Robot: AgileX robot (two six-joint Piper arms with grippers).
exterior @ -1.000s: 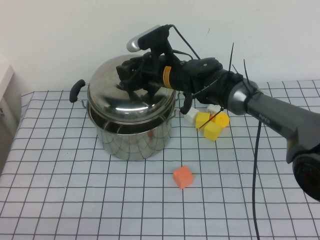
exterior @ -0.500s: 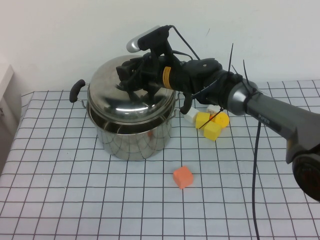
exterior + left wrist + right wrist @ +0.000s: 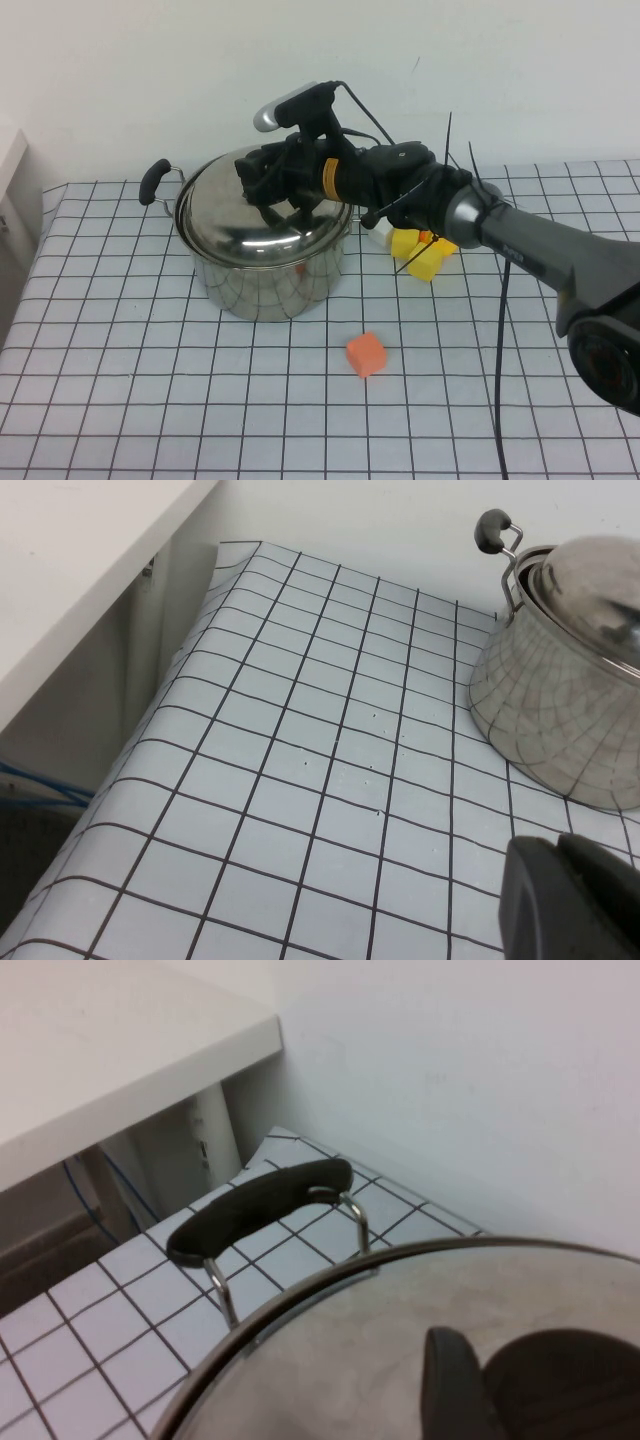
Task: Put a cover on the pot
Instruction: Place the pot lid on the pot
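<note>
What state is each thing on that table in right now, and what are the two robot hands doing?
Pot: upright, lid on top.
Lid: on the pot, tilted, not clearly seated.
Right gripper: over the lid, at its knob.
Left gripper: low over the table beside the pot, holding nothing.
Orange block: loose on the table in front of the pot.
Yellow blocks: clustered to the right of the pot.

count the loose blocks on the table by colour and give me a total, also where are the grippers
orange block: 1
yellow blocks: 2 showing
white block: 1, partly hidden
total: 4
right gripper: over the lid on the pot
left gripper: low over the table, left of the pot
</note>
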